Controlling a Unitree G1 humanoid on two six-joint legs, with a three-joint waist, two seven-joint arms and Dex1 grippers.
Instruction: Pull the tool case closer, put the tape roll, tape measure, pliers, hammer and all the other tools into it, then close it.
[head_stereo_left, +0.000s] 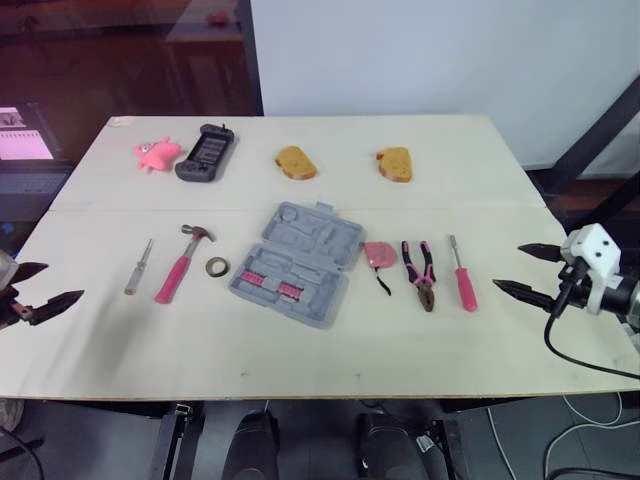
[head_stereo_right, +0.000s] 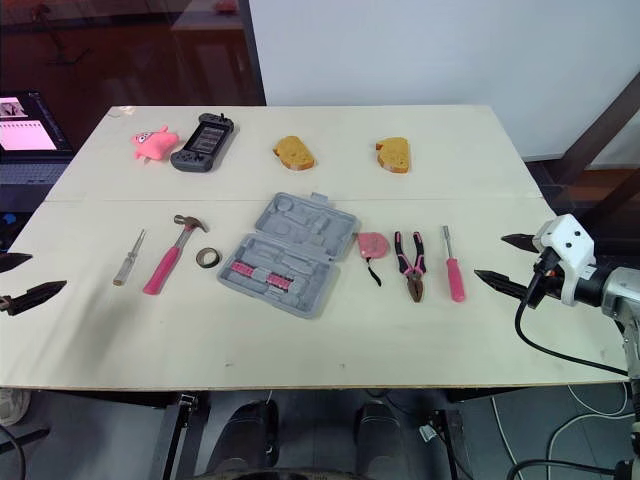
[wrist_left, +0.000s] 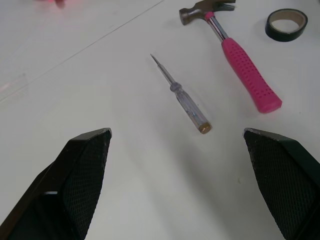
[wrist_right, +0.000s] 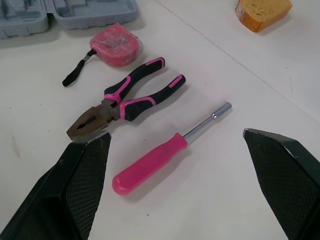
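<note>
An open grey case (head_stereo_left: 297, 262) lies flat and angled in the middle of the surface (head_stereo_left: 420, 350). Some pink pieces sit in its near half. Left of the case are the tape roll (head_stereo_left: 217, 266), the hammer (head_stereo_left: 180, 265) and a clear screwdriver (head_stereo_left: 138, 266). Right of it are the tape measure (head_stereo_left: 379, 254), the pliers (head_stereo_left: 421, 272) and a pink driver (head_stereo_left: 463, 276). The left gripper (head_stereo_left: 55, 283) hangs far left of the case and the right gripper (head_stereo_left: 510, 268) far right of it. Both sets of jaws stand wide and hold nothing.

Expect the case to be light, stiff plastic that slides readily on the smooth surface, so take it by its near rim. The hammer is likely head-heavy, so grip the pink handle close to the head. The tape roll looks light, so pinch across its wall.

The head views give you the whole case and layout. The left wrist view adds the hammer's dimpled grip and the screwdriver's fine tip. The right wrist view adds the driver's socket end and the tape measure's strap.
</note>
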